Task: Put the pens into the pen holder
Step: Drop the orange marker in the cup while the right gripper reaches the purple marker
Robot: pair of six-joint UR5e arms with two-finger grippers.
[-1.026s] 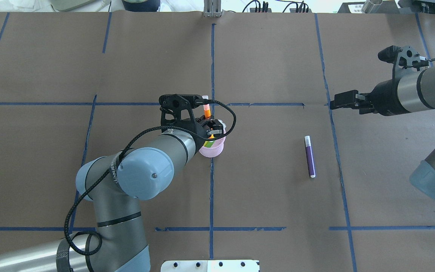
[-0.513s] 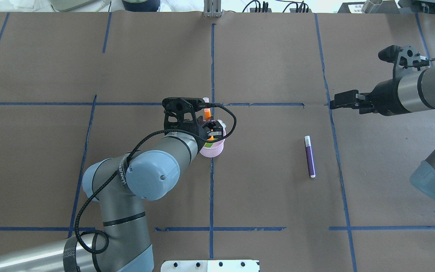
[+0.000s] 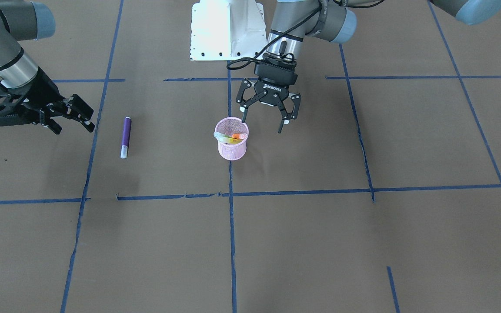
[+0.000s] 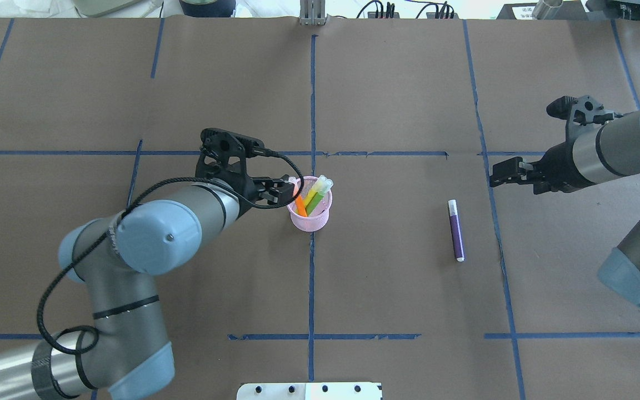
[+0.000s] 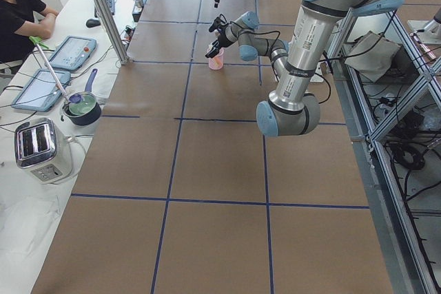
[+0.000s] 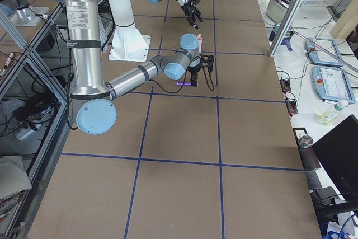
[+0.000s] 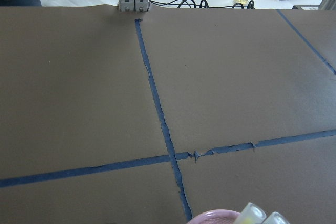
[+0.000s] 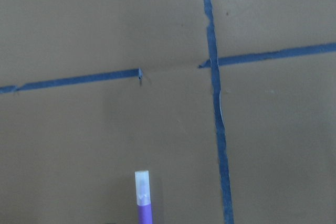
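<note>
The pink mesh pen holder stands near the table's middle, also in the front view. The orange pen and the green pen lean inside it; the yellow and green pens' pale caps show at the bottom of the left wrist view. My left gripper is open and empty, just beside the holder on my left. The purple pen lies flat on the table to the right. My right gripper hovers open beyond it; the pen's cap end shows in the right wrist view.
Brown paper with blue tape lines covers the table. The white robot base plate is at the near edge. A toaster, a pot and tablets sit on the side bench by a seated operator.
My left gripper held the orange pen over the holder; now it is open, has drawn back to the left, and the pen stands in the holder. My right arm has shifted slightly.
</note>
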